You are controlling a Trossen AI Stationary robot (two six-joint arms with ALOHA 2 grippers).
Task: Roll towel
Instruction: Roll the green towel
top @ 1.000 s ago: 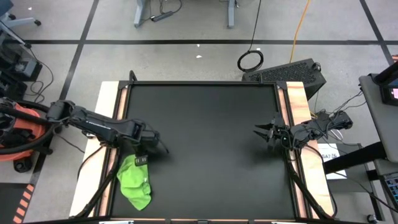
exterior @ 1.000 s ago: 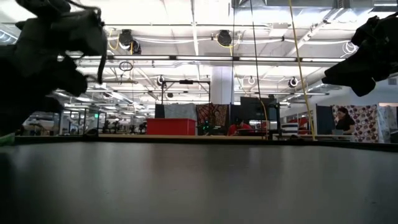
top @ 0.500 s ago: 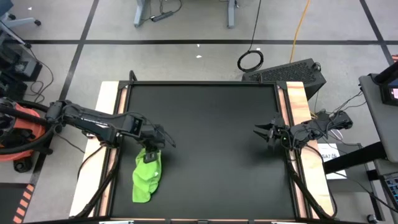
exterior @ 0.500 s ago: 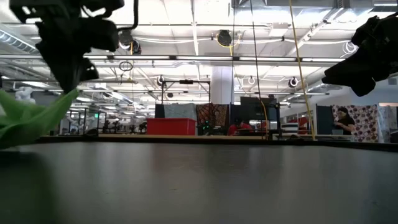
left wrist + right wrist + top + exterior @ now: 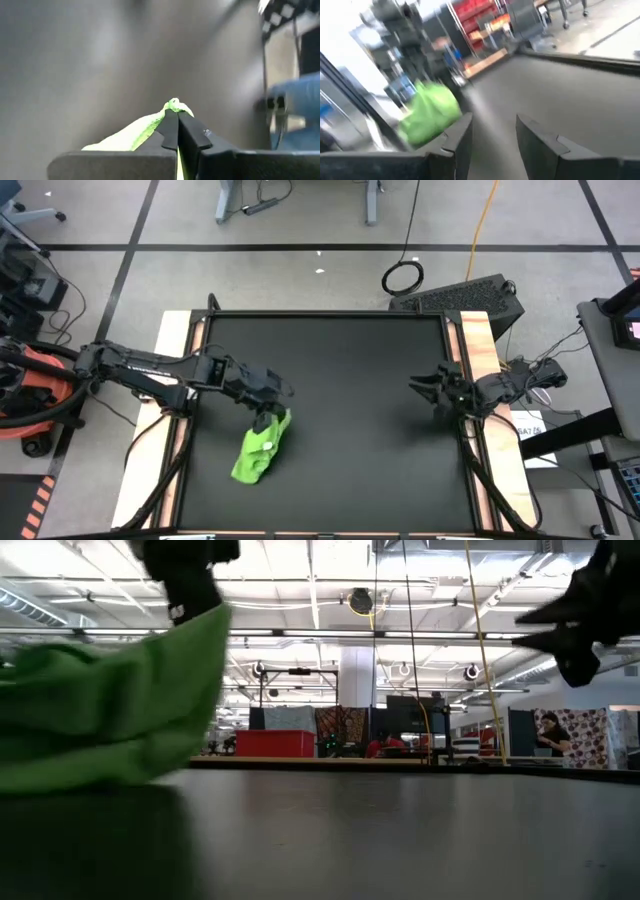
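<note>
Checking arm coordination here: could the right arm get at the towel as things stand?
Probably yes. The right gripper is open and the bare mat between it and the towel leaves the way free, though the left gripper is shut on the towel's upper end.

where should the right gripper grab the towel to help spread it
Probably the towel's loose trailing end, hanging just above the mat, approached from the right. The left gripper already pinches the opposite end, lifting it, so the low end is free. The right gripper hangs open near the mat's right edge.

One towel (image 5: 261,448) (lime-green), one black mat (image 5: 340,360), two arms, each with one gripper.
</note>
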